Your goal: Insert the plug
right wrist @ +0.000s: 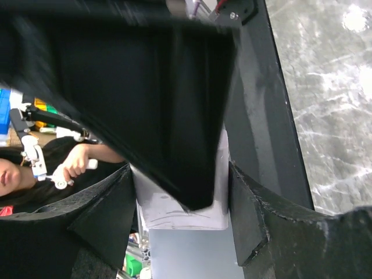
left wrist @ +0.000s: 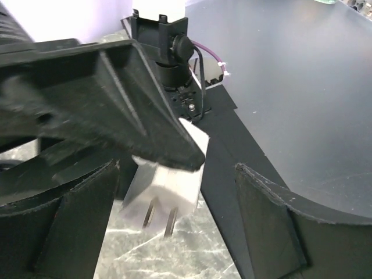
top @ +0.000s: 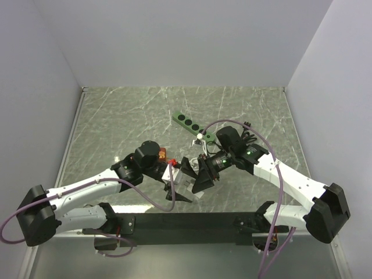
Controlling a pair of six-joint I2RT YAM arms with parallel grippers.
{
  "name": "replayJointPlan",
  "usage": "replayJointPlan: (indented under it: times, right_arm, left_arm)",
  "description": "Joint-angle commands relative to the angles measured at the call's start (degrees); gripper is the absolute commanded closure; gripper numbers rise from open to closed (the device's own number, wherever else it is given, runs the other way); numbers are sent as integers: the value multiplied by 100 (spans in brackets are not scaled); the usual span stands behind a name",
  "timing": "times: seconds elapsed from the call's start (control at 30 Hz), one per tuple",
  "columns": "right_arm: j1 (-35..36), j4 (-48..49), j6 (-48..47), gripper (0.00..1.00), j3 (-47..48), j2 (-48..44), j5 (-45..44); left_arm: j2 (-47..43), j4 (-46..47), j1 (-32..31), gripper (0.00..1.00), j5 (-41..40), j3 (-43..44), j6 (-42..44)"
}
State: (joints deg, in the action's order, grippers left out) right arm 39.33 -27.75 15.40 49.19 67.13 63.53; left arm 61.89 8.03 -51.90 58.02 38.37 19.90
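Prongs (left wrist: 151,210) of the plug (left wrist: 167,185) show only in the left wrist view.

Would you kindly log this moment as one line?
right gripper: holds plug | left gripper: open around plug | power strip: apart from plug

1 plug (left wrist: 165,189), 1 power strip (top: 192,125), 2 arms (top: 87,192)
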Motion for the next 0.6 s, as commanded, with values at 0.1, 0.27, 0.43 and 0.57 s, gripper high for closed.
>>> replayJointPlan:
  times: [0.1,0.27,0.43,0.57]
  right_arm:
    - [-22,647,288,100,82,-121,512]
    - [-31,832,376,99,-32,-323,538]
    - [-162,1060,481,53,-67,-771,-103]
    - [-531,1842,894,38,-401,-1464,-323]
  left_arm:
    - [288,76,-303,30,-229,399,102]
    - [491,251,-347,98,-291,452,-3]
    - [561,269,-347,99,-212,434,31]
    - [728,383,-330,99,-256,469,-83]
